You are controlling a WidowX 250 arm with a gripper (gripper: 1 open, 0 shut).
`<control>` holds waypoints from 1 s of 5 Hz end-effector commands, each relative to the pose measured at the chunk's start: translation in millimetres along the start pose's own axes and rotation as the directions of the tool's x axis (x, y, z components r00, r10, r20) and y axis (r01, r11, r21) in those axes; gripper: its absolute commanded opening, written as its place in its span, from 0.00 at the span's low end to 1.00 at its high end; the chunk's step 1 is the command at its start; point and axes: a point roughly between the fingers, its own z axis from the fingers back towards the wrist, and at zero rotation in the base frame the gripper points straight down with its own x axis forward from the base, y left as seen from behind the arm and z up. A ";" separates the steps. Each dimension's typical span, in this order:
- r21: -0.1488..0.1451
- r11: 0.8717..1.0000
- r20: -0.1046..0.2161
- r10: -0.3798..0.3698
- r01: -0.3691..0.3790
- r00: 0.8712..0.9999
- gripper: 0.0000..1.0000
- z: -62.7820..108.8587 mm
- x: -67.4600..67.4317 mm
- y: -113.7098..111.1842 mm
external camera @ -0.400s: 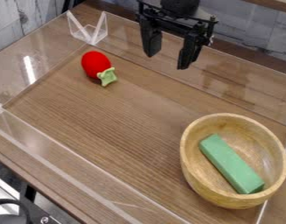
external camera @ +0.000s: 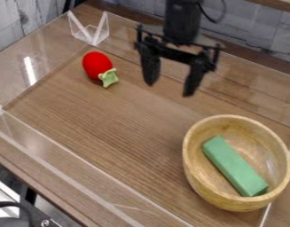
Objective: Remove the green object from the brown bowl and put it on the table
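Nearest the camera, bottom right: brown bowl [external camera: 239, 164], wide and shallow, light tan wood with a thick rim, sitting on the table [external camera: 99, 133]. Inside it, the green object [external camera: 235, 166], a flat light green block lying at a slant across the bowl's floor, one end toward the upper left of the bowl, the other toward the lower right wall. Resting in there untouched, nothing near it.

Further back, mostly bare brown wood-grain tabletop with clear plastic walls [external camera: 19, 133] along the edges, catching a bit of glare on the left.

Further still, upper left: red strawberry toy [external camera: 97, 64] with a little green leafy bit at its lower right, lying on the table, well apart from the bowl.

Farthest, top middle: black gripper [external camera: 169, 77], pointing straight down, jaws spread wide, nothing between them. Hanging above the table just right of the strawberry, well apart from the bowl and the green block. Can't tell whether the fingertips touch the wood or hover just over it. Behind it, a pale wall, blurry.
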 end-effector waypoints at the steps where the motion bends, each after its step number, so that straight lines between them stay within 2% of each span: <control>1: -0.038 0.997 0.050 0.066 -0.064 0.997 1.00 5.9 -8.8 -26.7; 2: -0.071 0.989 0.054 0.132 -0.128 0.990 1.00 -0.8 -15.1 -55.9; 3: -0.116 0.955 0.054 0.280 -0.272 0.959 1.00 -12.5 -14.2 -73.3; 4: -0.160 0.894 0.052 0.431 -0.418 0.901 1.00 -24.3 -9.6 -76.8; 5: -0.202 0.781 0.041 0.609 -0.591 0.792 1.00 -30.7 -11.3 -82.0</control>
